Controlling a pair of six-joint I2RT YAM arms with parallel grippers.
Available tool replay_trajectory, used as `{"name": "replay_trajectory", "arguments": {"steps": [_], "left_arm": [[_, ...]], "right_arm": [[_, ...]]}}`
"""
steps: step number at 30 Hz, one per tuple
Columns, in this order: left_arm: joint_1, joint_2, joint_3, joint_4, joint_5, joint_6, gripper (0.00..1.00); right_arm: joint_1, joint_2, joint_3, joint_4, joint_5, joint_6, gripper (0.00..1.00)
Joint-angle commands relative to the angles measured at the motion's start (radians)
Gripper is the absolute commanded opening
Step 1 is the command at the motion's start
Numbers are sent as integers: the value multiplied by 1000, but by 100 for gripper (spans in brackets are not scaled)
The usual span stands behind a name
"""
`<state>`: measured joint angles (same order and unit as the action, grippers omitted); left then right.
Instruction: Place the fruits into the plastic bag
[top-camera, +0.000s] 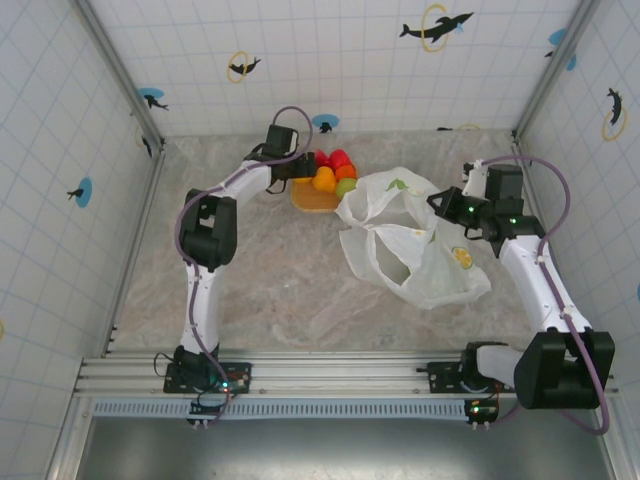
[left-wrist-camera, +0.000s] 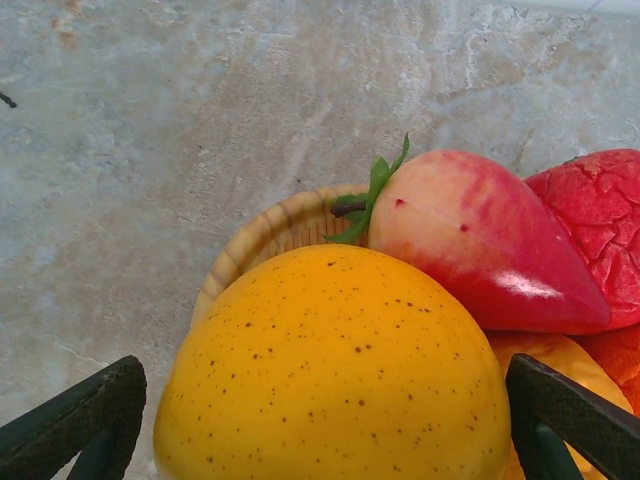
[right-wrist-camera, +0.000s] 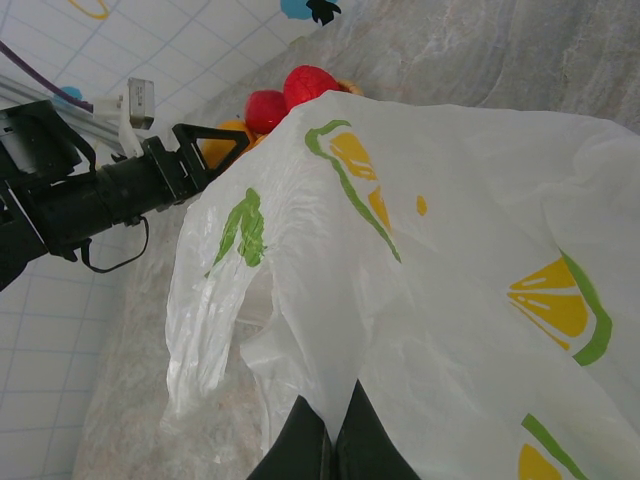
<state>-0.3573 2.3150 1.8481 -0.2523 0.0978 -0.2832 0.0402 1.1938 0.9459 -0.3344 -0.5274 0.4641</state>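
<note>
Left gripper (left-wrist-camera: 325, 400) released astride the glossy orange fruit (left-wrist-camera: 340, 330): could squirt it off the plate (left-wrist-camera: 265, 235) on closing. Right gripper (right-wrist-camera: 335, 435) clenched on the plastic bag (right-wrist-camera: 450, 250): could tear the film.

The fruits (top-camera: 333, 175) sat heaped on a plate (top-camera: 312, 203) at the far middle of the bench (top-camera: 270, 290), some glossy. In front was an orange fruit (left-wrist-camera: 335, 370) flecked with dark specks. Behind it, touching, lay a cream-to-red peach (left-wrist-camera: 480, 240) with a green leafy stem, and a crackled red fruit (left-wrist-camera: 595, 220) pressed against the peach. A green fruit (top-camera: 346, 186) lay at the heap's right edge, just beside the bag (top-camera: 415, 250). The bag was thin translucent white, printed with yellow lemon slices and green leaves, crumpled right of centre. Its edge was pinched in the shut right jaws, and one handle (right-wrist-camera: 205, 330) hung loose.
</note>
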Motion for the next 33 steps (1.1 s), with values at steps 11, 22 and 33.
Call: {"name": "replay_trajectory", "arguments": {"steps": [11,22,33], "left_arm": [[8,10,45,-39,9,29,80],[8,-3,25,-47,6,32,86],[8,20,26,-55,8,32,89]], "right_arm": [[6,-11,-25,16,-5,3,0],[7,-13,-24,16,-5,8,0],[6,-31,-25,4,6,6,0]]}}
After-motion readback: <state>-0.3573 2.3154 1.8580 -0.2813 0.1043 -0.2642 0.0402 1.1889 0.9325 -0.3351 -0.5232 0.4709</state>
